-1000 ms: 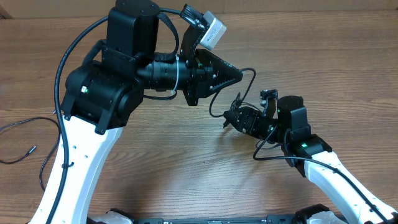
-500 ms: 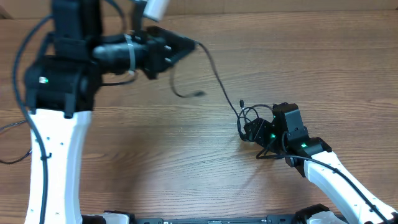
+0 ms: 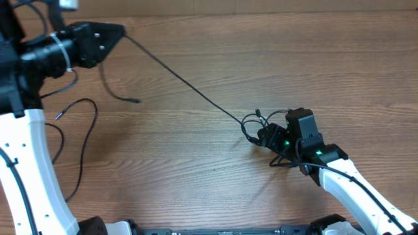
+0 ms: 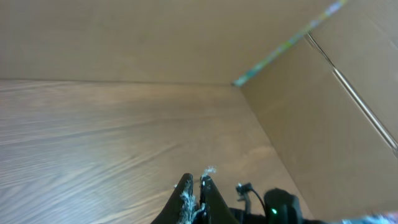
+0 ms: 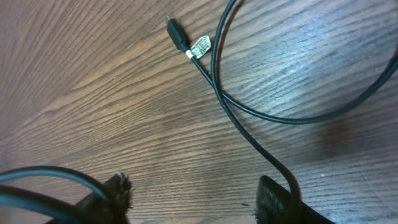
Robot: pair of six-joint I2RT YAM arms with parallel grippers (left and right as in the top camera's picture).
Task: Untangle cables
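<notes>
The main risk is that the knot tightens instead of opening. The left hand (image 3: 121, 31) has its fingers pressed together on the stretched cable (image 3: 183, 81). This cable runs in a straight line from the tips of that hand to the knot of cables (image 3: 251, 124) just in front of the right hand (image 3: 262, 136).

More pull along that line would, I judge, cinch the loops or drag the whole knot across the counter (image 3: 196, 176), because the right hand is spread and clamps nothing. In its wrist view bare wood shows between its fingers (image 5: 118, 190). One strand crosses that gap on the counter and runs in against the other finger. A plug (image 5: 176, 32) with a small label (image 5: 200, 46) lies well ahead of the tips, and it could catch in a loop if drawn through.

The thin cord could also slip out of the left pinch. The left wrist view shows the closed tips but not the cord itself.

A short tail hangs below the left hand. A loose cable (image 3: 85, 127) lies on the counter near the left arm, clear of its hand and well apart from the right hand.
</notes>
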